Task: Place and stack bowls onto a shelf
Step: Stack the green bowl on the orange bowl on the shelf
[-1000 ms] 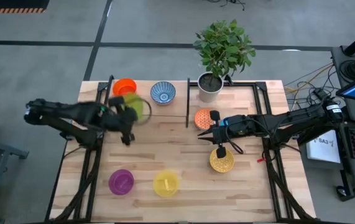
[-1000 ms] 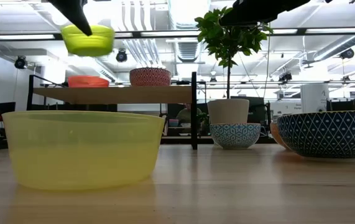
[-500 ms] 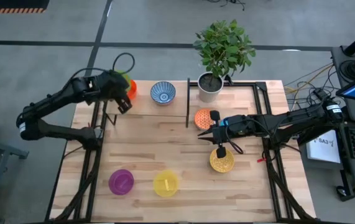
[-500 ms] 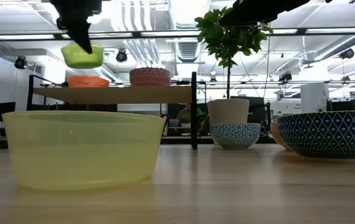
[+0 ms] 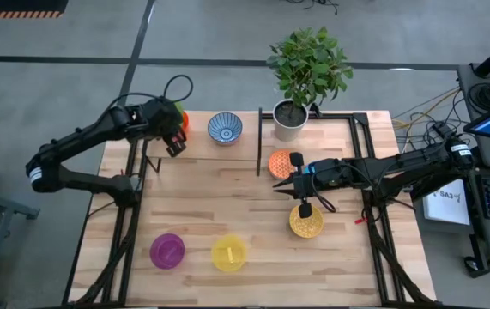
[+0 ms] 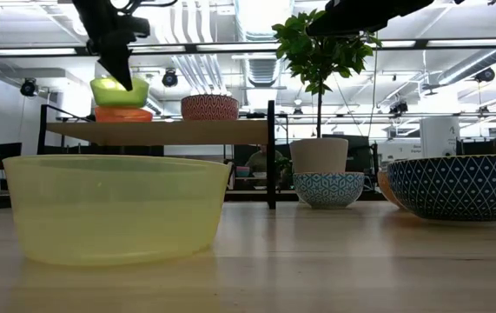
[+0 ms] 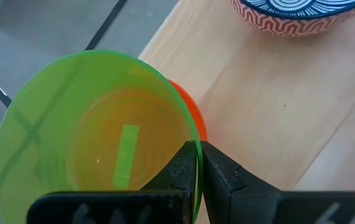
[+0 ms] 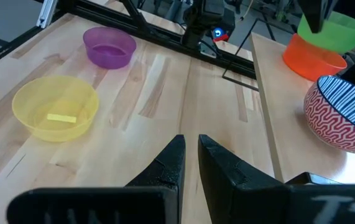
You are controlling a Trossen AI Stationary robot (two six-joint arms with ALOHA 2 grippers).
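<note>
Left gripper (image 7: 199, 163) is clamped on the green bowl's (image 7: 96, 130) rim, holding it right on top of the red-orange bowl (image 6: 123, 114) on the shelf (image 6: 156, 132). Right gripper (image 8: 189, 152) hangs nearly closed, empty, over the bench (image 5: 227, 197).

Shelf (image 6: 156, 132): red-orange bowl (image 6: 123, 114) & patterned bowl (image 6: 210, 107) on it.
</note>
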